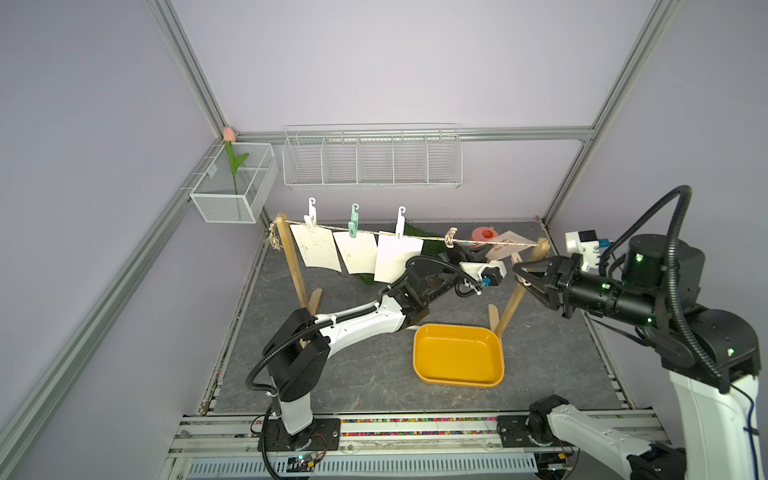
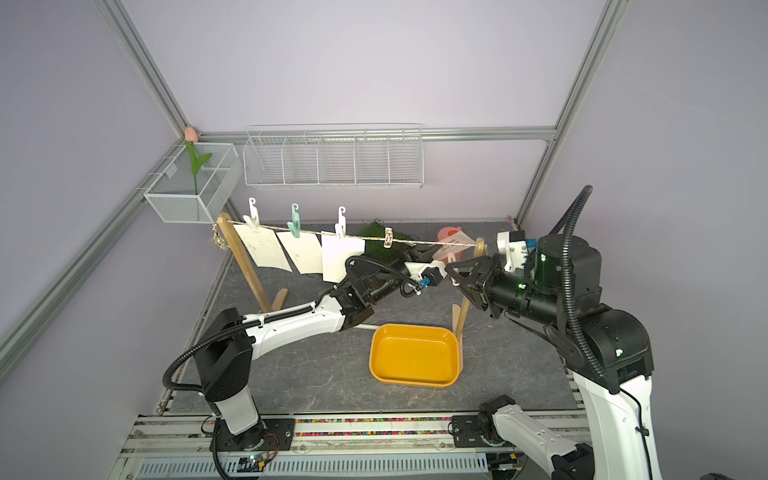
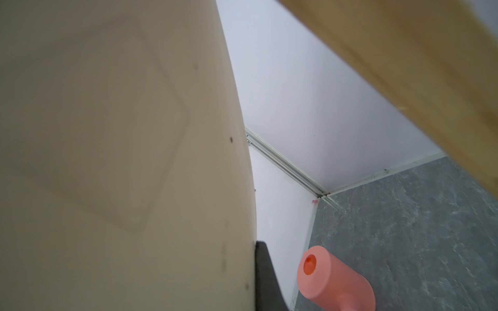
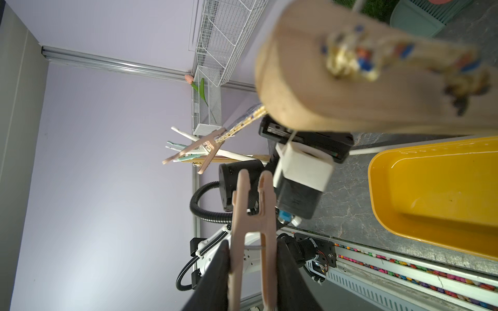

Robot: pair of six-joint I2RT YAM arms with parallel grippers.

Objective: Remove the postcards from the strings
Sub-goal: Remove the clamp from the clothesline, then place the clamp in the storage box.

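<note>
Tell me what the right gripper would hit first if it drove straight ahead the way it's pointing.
Likely the left arm's wrist camera: the right gripper, holding a peach clothespin, points straight at it. Depth is hard to judge.

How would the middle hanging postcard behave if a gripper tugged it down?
Probably floppy: the middle postcard hangs slightly bowed. Likely very light, since one green clothespin holds it on the thin twine. A hard tug might tear it or drag the twine down.

Lilac walls (image 1: 415, 62) w/ alu frame (image 1: 519, 134), grey marbled floor (image 1: 353, 374), wire shelf (image 1: 372, 160)
</note>
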